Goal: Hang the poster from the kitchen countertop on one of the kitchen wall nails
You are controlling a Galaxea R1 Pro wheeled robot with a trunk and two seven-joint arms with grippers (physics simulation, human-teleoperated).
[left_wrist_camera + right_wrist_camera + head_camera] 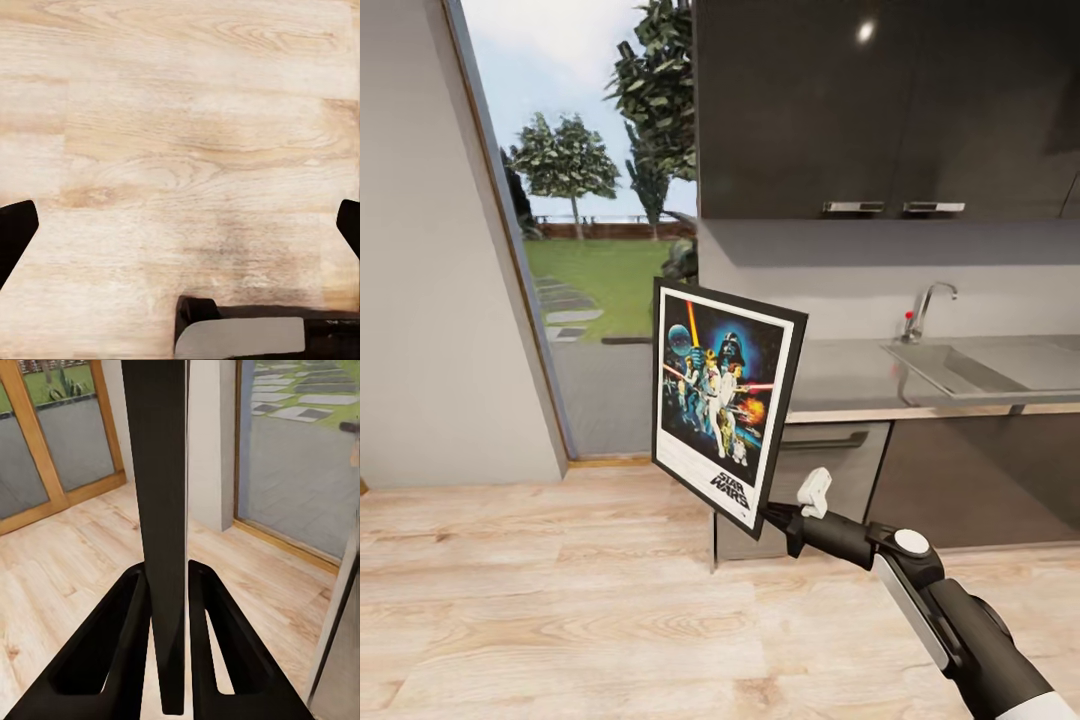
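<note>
The right gripper (171, 585) is clamped on the poster (725, 405), held upright left of the kitchen countertop (860, 385); the left gripper (180, 225) stands wide open over wooden floor (180, 135).

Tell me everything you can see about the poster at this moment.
The poster is an upright rectangle with a thin black frame and a white inner border around colourful blue space-film art with figures; "STAR WARS" is lettered at the bottom. It is held in the air above the wooden floor, in front of the window and left of the counter, slightly tilted. The right claw is shut on its lower right corner. In the right wrist view it appears edge-on as a dark slab between the two black fingers.
</note>
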